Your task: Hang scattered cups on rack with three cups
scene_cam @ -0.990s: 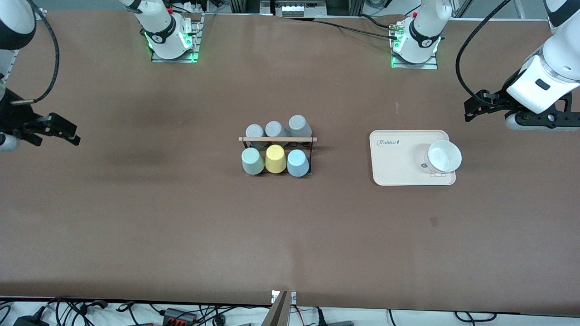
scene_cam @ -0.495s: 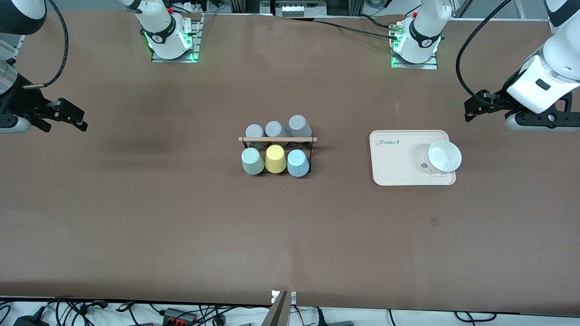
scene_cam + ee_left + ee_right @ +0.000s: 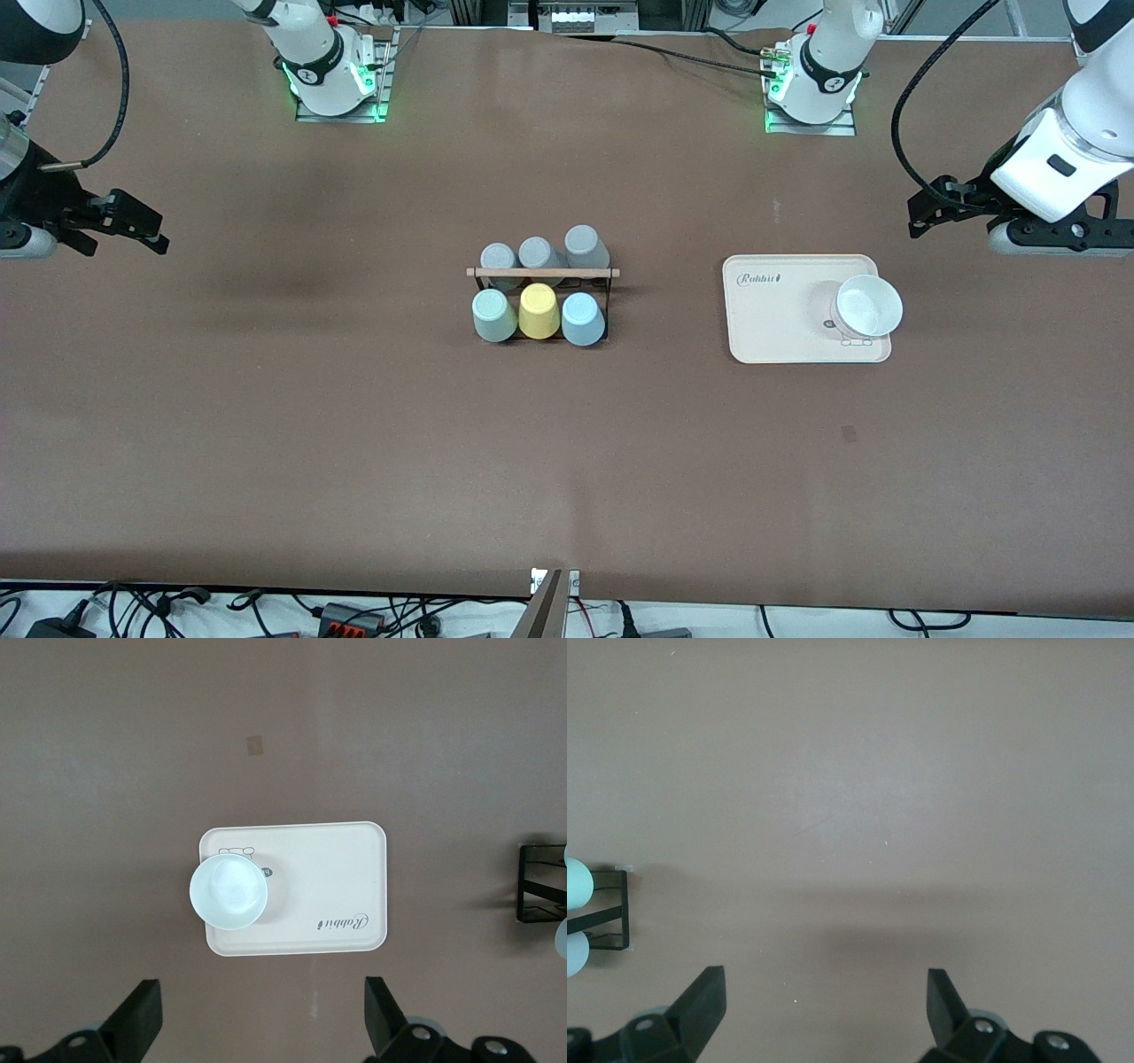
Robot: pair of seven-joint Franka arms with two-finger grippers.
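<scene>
The black wire rack [image 3: 542, 272] with its wooden rod stands mid-table. On its row nearer the front camera the mint green cup [image 3: 493, 315] and the light blue cup [image 3: 582, 318] sit bottom-up, either side of a yellow cup [image 3: 538, 310]. Three grey cups [image 3: 537, 252] fill the row farther from the camera. My right gripper [image 3: 151, 232] hangs open and empty over bare table at the right arm's end. In its wrist view [image 3: 824, 1005] the rack's end [image 3: 616, 912] and the mint cup [image 3: 574, 884] show. My left gripper [image 3: 921, 215], [image 3: 263, 1019] is open and empty, up by the tray.
A cream tray [image 3: 780, 319], [image 3: 345, 904] lies between the rack and the left arm's end, with a white bowl [image 3: 868, 306], [image 3: 229, 892] on it. Cables lie along the table's edge nearest the front camera.
My right gripper has drawn back a little toward the robots' side of the table and stayed open. The left arm, the cups and the rack have not moved.
</scene>
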